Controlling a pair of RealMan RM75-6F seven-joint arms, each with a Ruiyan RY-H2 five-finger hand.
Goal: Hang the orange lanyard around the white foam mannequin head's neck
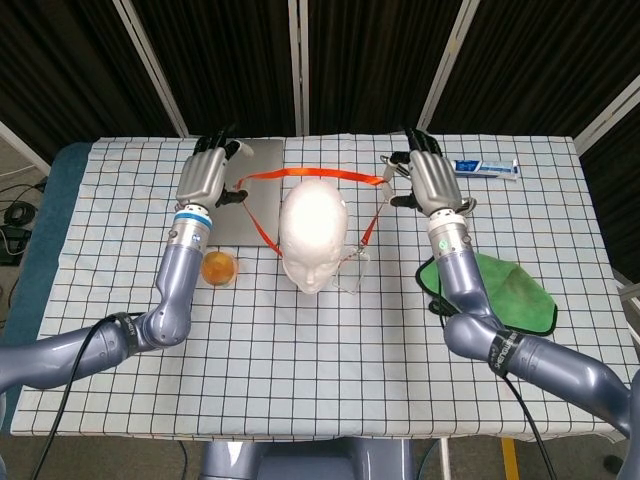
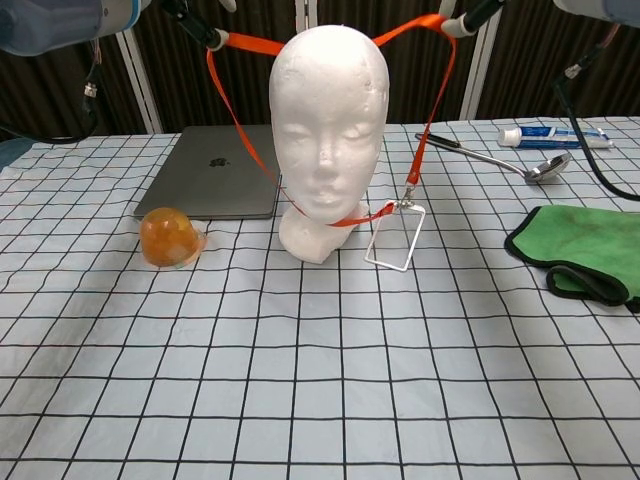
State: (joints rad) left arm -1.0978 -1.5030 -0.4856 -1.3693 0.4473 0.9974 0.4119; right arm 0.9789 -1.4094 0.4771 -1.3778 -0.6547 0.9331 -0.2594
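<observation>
The white foam mannequin head (image 1: 312, 235) (image 2: 325, 130) stands upright at the table's middle, facing me. The orange lanyard (image 1: 330, 175) (image 2: 250, 44) is stretched wide behind the top of the head, and its lower loop crosses the front of the neck. A clear badge holder (image 1: 350, 275) (image 2: 395, 237) dangles tilted to the right of the neck. My left hand (image 1: 205, 175) (image 2: 190, 12) pinches the strap's left end. My right hand (image 1: 430, 180) (image 2: 475, 12) pinches the right end. Both are raised behind the head and mostly cut off in the chest view.
A grey laptop (image 1: 255, 160) (image 2: 215, 172) lies behind the head on the left, with an orange jelly cup (image 1: 218, 267) (image 2: 167, 238) in front of it. At right lie a green cloth (image 1: 500, 290) (image 2: 585, 250), a spoon (image 2: 500, 160) and a toothpaste tube (image 1: 485, 167) (image 2: 555, 135).
</observation>
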